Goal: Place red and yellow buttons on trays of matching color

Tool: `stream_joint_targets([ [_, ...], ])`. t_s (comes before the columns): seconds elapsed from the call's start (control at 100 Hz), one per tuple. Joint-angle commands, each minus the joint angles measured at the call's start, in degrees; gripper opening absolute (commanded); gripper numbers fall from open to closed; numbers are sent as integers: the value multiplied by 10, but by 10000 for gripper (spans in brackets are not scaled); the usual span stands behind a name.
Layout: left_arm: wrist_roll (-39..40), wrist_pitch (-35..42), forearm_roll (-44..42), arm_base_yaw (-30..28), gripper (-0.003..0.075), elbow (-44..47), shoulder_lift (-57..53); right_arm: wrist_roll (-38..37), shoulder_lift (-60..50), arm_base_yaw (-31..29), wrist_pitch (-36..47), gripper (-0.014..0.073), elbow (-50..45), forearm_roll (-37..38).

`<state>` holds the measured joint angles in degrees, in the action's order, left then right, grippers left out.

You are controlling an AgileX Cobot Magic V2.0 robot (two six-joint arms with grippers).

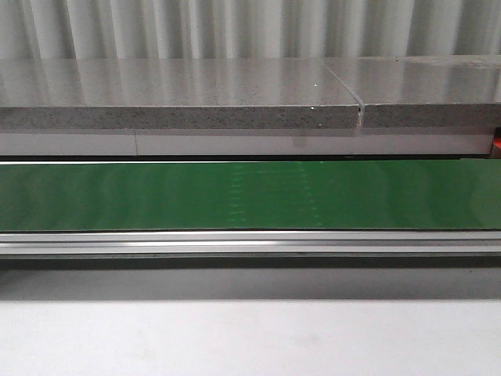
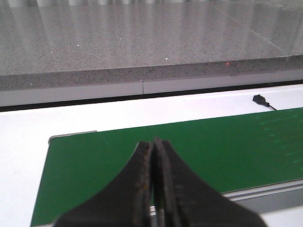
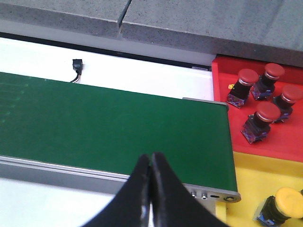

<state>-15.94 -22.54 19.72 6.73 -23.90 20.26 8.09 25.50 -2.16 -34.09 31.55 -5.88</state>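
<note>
Right wrist view shows our jaws pressed together empty above the green belt [image 3: 113, 127], since four red buttons [image 3: 267, 113] already sit in the red tray [image 3: 222, 75] and one yellow button [image 3: 284, 201] in the yellow tray [image 3: 251, 175].

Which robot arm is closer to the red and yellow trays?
The right one, probably. Its claw hangs by the belt's end beside the red tray and yellow tray. The left claw sees neither tray.

no readable text, labels, brand marks, numbers or signs in any view, green conveyor belt [image 1: 250, 194] plain but for faint pale tick marks, grey stone counter [image 1: 180, 94] unmarked, red tray [image 3: 265, 137] and yellow tray [image 3: 255, 179] bearing no lettering
</note>
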Motion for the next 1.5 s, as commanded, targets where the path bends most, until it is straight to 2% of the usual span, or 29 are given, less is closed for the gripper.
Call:
stream_joint_targets([
  [0.0,0,43,11,3,-20,-15,3,4,0,0,42,-68,16,0],
  [0.22,0,43,11,3,-20,-15,3,4,-1,0,56,-68,11,14],
  [0.35,0,43,11,3,-20,-15,3,2,-31,0,117,-68,-23,18],
  [0.7,0,43,11,3,-20,-15,3,-2,-192,0,246,-68,-217,18],
  [0.99,0,43,11,3,-20,-15,3,-7,-270,0,294,-68,-329,18],
  [1.49,0,42,11,3,-20,-15,3,-8,-270,0,303,-68,-328,33],
])
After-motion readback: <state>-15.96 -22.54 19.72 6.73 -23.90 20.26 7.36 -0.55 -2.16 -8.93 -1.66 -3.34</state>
